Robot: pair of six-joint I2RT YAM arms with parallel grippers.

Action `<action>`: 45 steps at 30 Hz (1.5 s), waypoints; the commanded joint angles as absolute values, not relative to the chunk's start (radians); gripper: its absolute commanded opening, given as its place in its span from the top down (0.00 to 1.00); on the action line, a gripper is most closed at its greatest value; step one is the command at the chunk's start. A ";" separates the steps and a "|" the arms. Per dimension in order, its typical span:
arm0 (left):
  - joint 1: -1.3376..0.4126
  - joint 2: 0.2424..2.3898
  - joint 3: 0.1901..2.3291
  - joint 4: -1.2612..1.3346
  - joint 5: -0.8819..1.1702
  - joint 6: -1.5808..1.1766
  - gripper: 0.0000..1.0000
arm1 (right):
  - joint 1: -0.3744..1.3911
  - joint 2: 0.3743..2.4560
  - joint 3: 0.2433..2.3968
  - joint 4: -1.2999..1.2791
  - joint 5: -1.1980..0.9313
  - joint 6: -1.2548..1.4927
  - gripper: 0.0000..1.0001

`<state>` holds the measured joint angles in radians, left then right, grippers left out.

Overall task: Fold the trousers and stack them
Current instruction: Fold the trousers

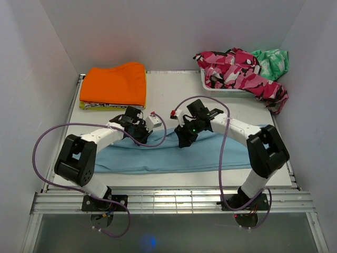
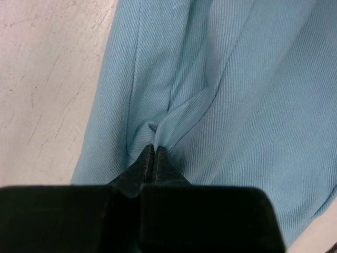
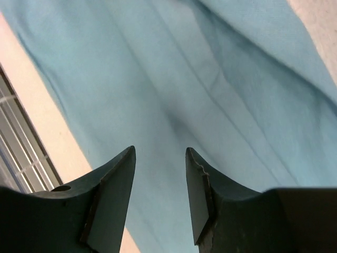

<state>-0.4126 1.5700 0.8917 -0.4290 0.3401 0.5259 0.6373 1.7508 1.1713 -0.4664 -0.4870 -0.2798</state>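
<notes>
So I've got the light blue trousers [image 1: 174,158] lying stretched across the near side of the table [image 1: 168,89]. My left gripper [image 2: 154,152] is clamped tight on a pinch of the fabric, and my right gripper [image 3: 159,158] hovers just over the cloth, fingers apart.

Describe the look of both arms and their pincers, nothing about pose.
The left arm and right arm have white links between bulky black joints, each trailed by a looping purple cable. The left pincer and right pincer have dark, wedge-shaped fingers tapering to points.
</notes>
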 commanded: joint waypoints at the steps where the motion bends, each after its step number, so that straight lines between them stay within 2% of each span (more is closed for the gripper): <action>1: -0.404 1.516 0.936 -0.460 0.348 0.492 1.00 | 0.635 1.603 1.100 -0.554 -0.448 -0.400 0.51; 7: -0.373 1.506 1.069 -0.485 0.354 0.462 1.00 | 0.643 1.557 0.950 -0.626 -0.321 -0.534 0.58; 11: -0.348 1.543 1.156 -0.457 0.312 0.465 1.00 | 0.644 1.583 0.862 -0.592 -0.149 -0.586 0.60; 14: -0.325 1.595 1.196 -0.404 0.279 0.462 1.00 | 0.646 1.623 0.828 -0.586 -0.100 -0.598 0.62; 23: -0.262 1.765 1.248 -0.215 0.123 0.431 1.00 | 0.657 1.647 0.796 -0.597 -0.097 -0.601 0.63; 26: -0.250 1.841 1.311 -0.238 0.120 0.410 0.84 | 0.657 1.637 0.814 -0.607 -0.110 -0.586 0.62; 27: -0.247 1.870 1.336 -0.262 0.129 0.402 0.69 | 0.657 1.634 0.839 -0.612 -0.115 -0.581 0.62; 29: -0.238 1.875 1.399 -0.339 0.182 0.376 0.54 | 0.655 1.612 0.871 -0.623 -0.126 -0.557 0.57; 30: -0.221 1.853 1.414 -0.363 0.214 0.371 0.28 | 0.652 1.602 0.888 -0.633 -0.130 -0.551 0.54; 31: -0.212 1.838 1.430 -0.392 0.250 0.368 0.23 | 0.641 1.592 0.929 -0.638 -0.138 -0.543 0.52; 32: -0.201 1.818 1.442 -0.450 0.299 0.359 0.21 | 0.632 1.580 0.951 -0.643 -0.155 -0.523 0.42; 33: -0.183 1.797 1.463 -0.483 0.323 0.359 0.16 | 0.620 1.577 0.975 -0.661 -0.167 -0.514 0.36; 35: -0.164 1.729 1.473 -0.600 0.397 0.367 0.14 | 0.566 1.575 1.052 -0.687 -0.237 -0.494 0.23; 36: -0.149 1.706 1.471 -0.647 0.419 0.392 0.14 | 0.546 1.575 1.072 -0.698 -0.259 -0.491 0.20; 39: -0.123 1.620 1.431 -0.842 0.460 0.440 0.16 | 0.477 1.568 1.111 -0.747 -0.311 -0.491 0.16; 42: -0.071 1.508 1.284 -0.934 0.469 0.469 0.18 | 0.417 1.530 1.086 -0.784 -0.328 -0.500 0.13; 45: -0.028 1.424 1.122 -0.985 0.396 0.482 0.18 | 0.355 1.496 1.042 -0.837 -0.311 -0.523 0.11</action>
<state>-0.0700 1.4746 1.2369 -0.8047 0.4080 0.4465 0.3927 1.5505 1.0767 -0.7315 -0.2836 -0.5076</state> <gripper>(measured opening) 0.824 0.884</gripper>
